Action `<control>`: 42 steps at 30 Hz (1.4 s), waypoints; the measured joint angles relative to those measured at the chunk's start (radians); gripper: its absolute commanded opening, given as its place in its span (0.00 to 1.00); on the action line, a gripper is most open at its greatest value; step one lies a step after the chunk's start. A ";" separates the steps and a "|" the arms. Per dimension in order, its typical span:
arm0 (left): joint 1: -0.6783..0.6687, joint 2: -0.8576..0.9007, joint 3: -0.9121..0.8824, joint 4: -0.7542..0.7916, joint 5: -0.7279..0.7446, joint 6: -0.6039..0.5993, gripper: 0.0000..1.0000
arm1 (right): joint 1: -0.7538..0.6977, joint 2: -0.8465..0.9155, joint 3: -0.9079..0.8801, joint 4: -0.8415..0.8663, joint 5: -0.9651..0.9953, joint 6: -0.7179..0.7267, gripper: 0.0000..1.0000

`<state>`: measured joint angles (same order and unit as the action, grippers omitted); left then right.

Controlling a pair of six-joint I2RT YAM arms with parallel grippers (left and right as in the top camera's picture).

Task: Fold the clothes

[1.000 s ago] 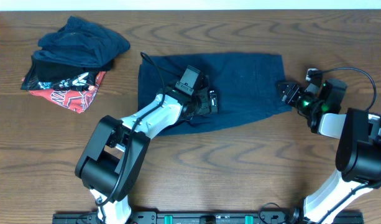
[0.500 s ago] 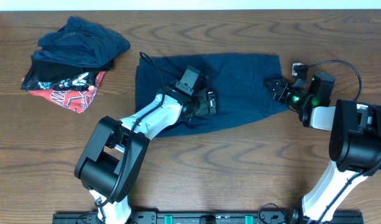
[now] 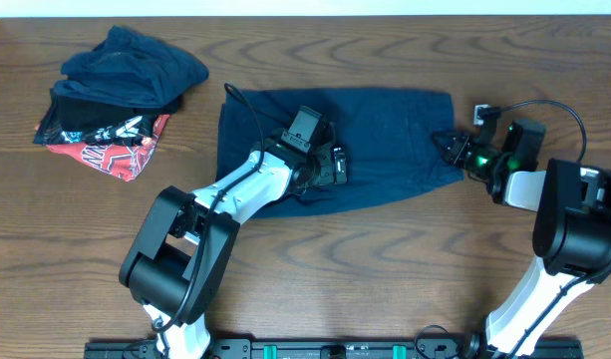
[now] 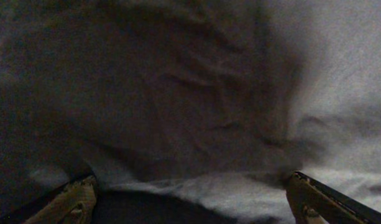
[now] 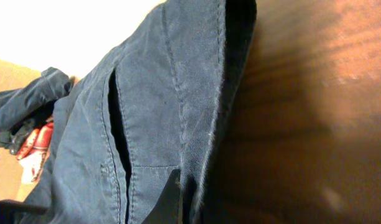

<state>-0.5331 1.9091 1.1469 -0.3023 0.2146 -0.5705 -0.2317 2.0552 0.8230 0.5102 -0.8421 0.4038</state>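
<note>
Two arms at one navy garment.
Left gripper spread open mid-cloth; right gripper at its edge, grip unclear.

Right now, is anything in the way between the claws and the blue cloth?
No, nothing visible is in the way. The left claw is already down on the middle of the cloth, and the right claw is at its right edge. The pile of other clothes lies far off to the left.
</note>
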 measured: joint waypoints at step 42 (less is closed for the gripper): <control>0.008 -0.127 -0.003 -0.121 -0.051 0.058 0.98 | -0.066 -0.275 0.225 -0.801 0.285 -0.418 0.01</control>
<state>-0.5247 1.7817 1.1442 -0.4236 0.1635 -0.5121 -0.2974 1.7802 1.0481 -0.2909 -0.5571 -0.0139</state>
